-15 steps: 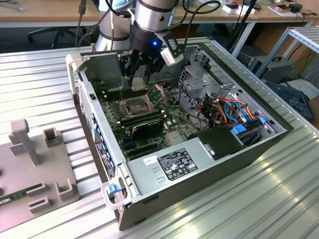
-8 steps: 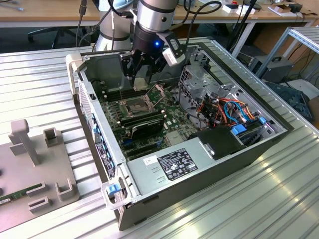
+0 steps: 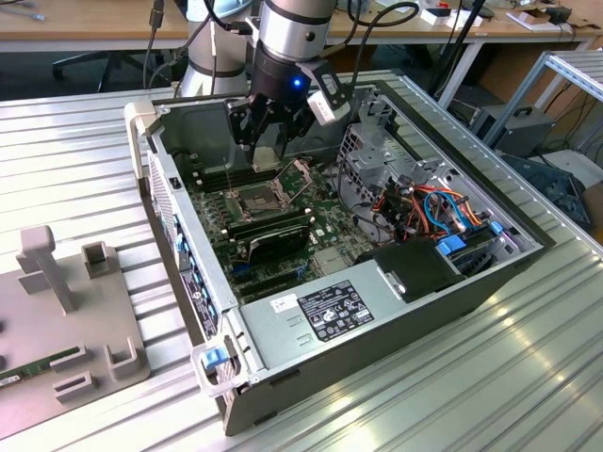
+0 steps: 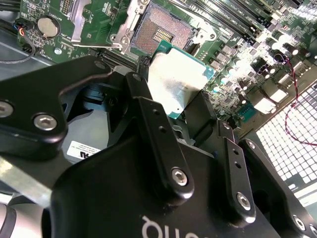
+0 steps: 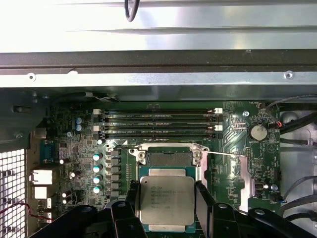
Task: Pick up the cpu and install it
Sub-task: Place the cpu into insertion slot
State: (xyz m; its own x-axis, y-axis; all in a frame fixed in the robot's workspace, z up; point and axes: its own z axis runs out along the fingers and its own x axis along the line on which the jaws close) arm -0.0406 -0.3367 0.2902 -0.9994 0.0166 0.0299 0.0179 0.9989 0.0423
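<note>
My black fingers pinch the flat silver-grey square cpu by opposite edges, presumably leaving its underside free for the open dark socket, at six o'clock of it in the exterior view.

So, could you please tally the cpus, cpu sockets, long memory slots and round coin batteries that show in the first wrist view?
cpu: 1, held in the gripper
cpu socket: 1
long memory slots: 4
round coin battery: 1
Total: 7
</note>
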